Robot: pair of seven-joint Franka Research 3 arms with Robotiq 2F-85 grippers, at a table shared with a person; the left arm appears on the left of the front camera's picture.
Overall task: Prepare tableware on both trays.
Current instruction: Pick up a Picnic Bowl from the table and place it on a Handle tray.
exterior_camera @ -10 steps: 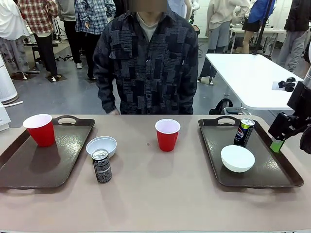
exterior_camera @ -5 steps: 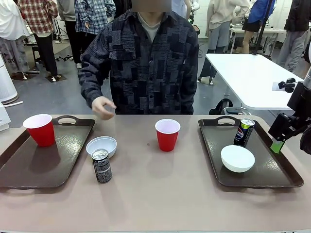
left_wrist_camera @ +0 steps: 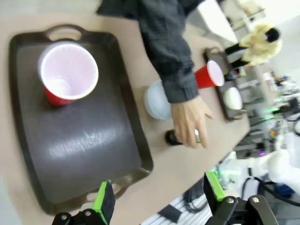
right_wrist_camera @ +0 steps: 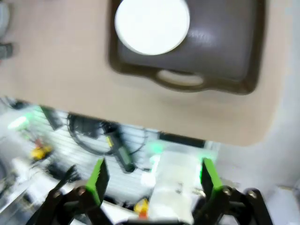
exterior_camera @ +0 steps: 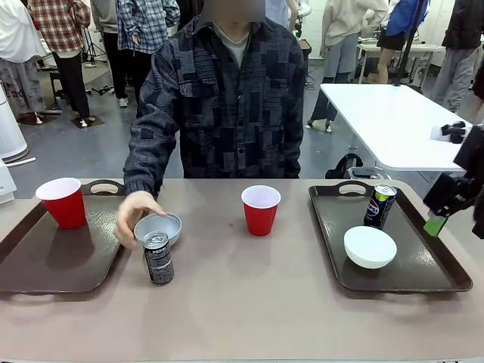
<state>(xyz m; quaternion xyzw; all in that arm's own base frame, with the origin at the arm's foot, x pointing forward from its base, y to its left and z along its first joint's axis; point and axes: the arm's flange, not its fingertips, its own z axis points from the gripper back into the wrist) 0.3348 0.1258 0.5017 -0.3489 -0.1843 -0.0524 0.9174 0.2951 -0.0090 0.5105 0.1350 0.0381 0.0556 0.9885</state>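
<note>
Here, a glossy dark brown left tray (exterior_camera: 45,265), its rim cut by the picture edge, carries a red plastic cup (exterior_camera: 63,202). The matching right tray (exterior_camera: 423,272) holds a slim dark can (exterior_camera: 379,205) and a smooth round white bowl (exterior_camera: 370,246). On the matte tan table (exterior_camera: 249,302) between them stand a second cup (exterior_camera: 261,209), a second can (exterior_camera: 158,258), and a second bowl (exterior_camera: 166,224) partly hidden by the person's hand (exterior_camera: 134,215). The left end effector (left_wrist_camera: 158,197) and the blurred right end effector (right_wrist_camera: 153,178) hang spread, empty.
</note>
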